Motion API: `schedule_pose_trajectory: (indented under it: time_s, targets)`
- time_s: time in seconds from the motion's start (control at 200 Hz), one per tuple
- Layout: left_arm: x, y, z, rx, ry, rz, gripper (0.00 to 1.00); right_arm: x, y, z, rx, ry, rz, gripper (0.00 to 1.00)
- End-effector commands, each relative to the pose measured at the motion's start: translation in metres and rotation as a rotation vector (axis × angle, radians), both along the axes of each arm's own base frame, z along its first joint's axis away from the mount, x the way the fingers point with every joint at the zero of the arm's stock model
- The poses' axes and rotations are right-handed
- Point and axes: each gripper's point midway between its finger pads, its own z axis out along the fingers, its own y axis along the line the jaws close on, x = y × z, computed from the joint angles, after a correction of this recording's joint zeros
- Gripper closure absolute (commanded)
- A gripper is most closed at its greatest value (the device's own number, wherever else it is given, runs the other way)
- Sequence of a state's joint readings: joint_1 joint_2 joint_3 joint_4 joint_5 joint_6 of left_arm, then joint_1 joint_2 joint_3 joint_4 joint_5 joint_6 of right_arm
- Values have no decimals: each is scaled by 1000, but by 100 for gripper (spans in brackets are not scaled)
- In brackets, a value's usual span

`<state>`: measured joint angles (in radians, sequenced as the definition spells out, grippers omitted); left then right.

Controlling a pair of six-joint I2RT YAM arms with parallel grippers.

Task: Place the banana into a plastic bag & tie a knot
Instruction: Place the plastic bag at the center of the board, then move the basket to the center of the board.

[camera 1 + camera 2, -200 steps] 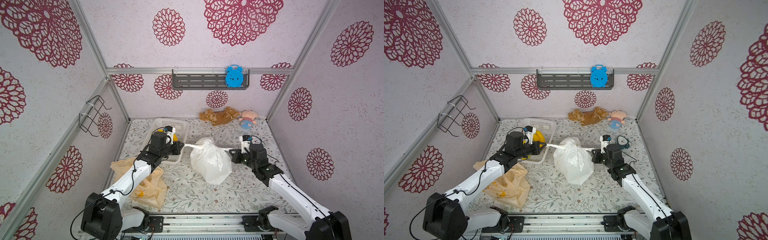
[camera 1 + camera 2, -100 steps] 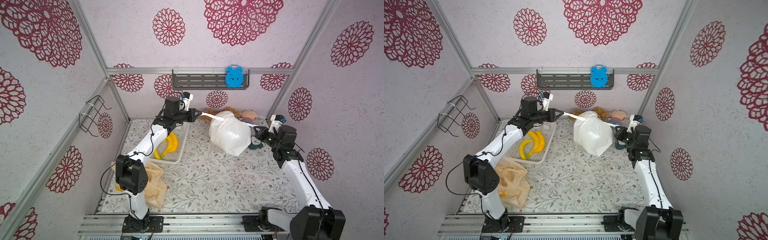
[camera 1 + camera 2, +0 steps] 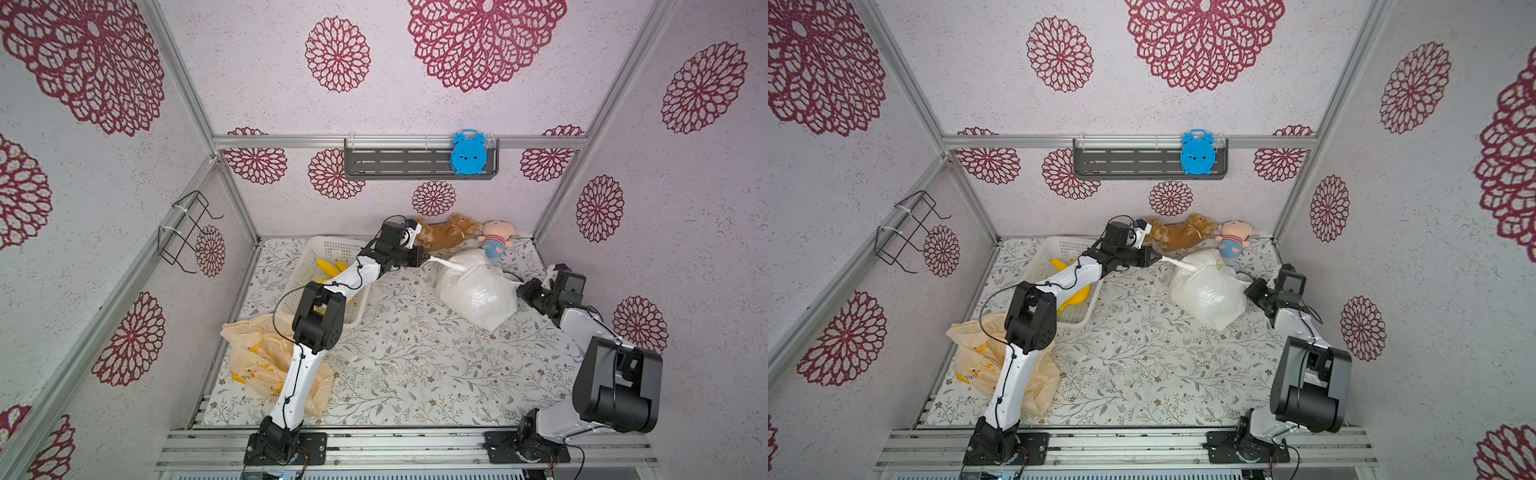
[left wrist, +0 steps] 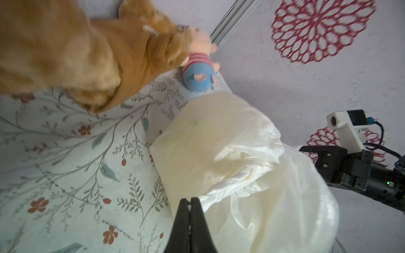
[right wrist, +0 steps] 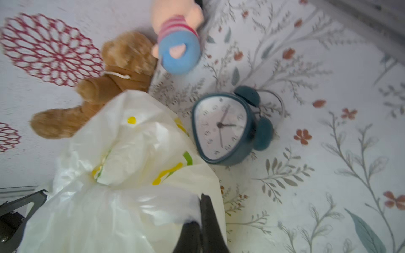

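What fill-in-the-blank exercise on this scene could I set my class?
The left gripper and the right gripper are both ___ on the white plastic bag.
The bananas in the white perforated plastic basket are coloured ___.
The flat alarm-clock shape on the grey wall shelf is coloured ___.
Missing words: shut; yellow; blue.

There are two plastic bags, a white bag [image 3: 478, 297] and a yellowish bag [image 3: 262, 361]; two plush toys, a brown teddy bear [image 3: 446, 232] and a pink doll [image 3: 494, 243]; and two alarm clocks, a bright blue clock [image 3: 469, 153] on the one grey shelf [image 3: 395, 164] and a dark teal clock [image 5: 223, 129] on the desk [image 3: 415, 353]. One white basket [image 3: 328, 246] holds bananas [image 3: 328, 266] too covered by the left arm [image 3: 299, 374] to count, and there is one black wire rack [image 3: 183, 232]. Two claws show, the left claw [image 3: 425, 258] and the right claw [image 3: 521, 289].
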<state>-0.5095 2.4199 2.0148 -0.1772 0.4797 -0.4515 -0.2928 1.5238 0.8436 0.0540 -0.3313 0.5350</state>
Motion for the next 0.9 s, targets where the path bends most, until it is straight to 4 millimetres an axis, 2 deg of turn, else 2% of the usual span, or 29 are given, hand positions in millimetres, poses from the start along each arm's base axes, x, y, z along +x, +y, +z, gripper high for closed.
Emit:
schedule_pose_trajectory:
  time_s: [0.0, 0.16, 0.245, 0.32, 0.395, 0.44, 0.445, 0.46, 0.49, 0.5, 0.505, 0.51, 0.59, 0.665, 0.75, 0.896]
  targets:
    - [52, 70, 17, 82, -111, 246, 100, -11, -88, 15, -175, -9, -309, 100]
    - [38, 72, 37, 73, -116, 238, 100, -13, -89, 29, -196, -15, -307, 100]
    - [29, 73, 58, 68, -123, 221, 79, -11, -84, 42, -188, -32, -275, 100]
    - [14, 77, 89, 45, -145, 213, 47, -13, -78, 57, -194, -59, -252, 69]
    - [-4, 86, 120, 34, -183, 231, 15, -17, -74, 76, -213, -84, -233, 47]
    - [-15, 95, 135, 37, -194, 248, 0, -20, -70, 86, -219, -97, -215, 32]
    - [-16, 95, 134, 40, -193, 251, 1, -20, -69, 87, -219, -100, -212, 31]
    - [-23, 100, 151, 30, -213, 257, 2, -21, -68, 90, -219, -103, -207, 27]
    - [-32, 107, 160, 34, -219, 273, 3, -22, -65, 95, -221, -109, -194, 20]
    - [-34, 109, 155, 42, -208, 276, 3, -22, -64, 98, -222, -114, -190, 18]
    - [-36, 111, 162, 39, -217, 282, 3, -22, -63, 99, -221, -115, -186, 17]
    - [-36, 112, 155, 50, -205, 285, 3, -23, -62, 99, -221, -116, -183, 16]
    - [-62, 136, 162, 87, -197, 344, 3, -26, -46, 115, -221, -151, -126, 2]
    - [-88, 167, 164, 130, -194, 434, 3, -28, -23, 130, -239, -182, -60, 1]
    - [-118, 205, 160, 184, -179, 534, 3, -28, 12, 145, -254, -221, 44, 1]
    - [-172, 278, 148, 311, -117, 748, 3, -31, 90, 161, -236, -295, 288, 1]
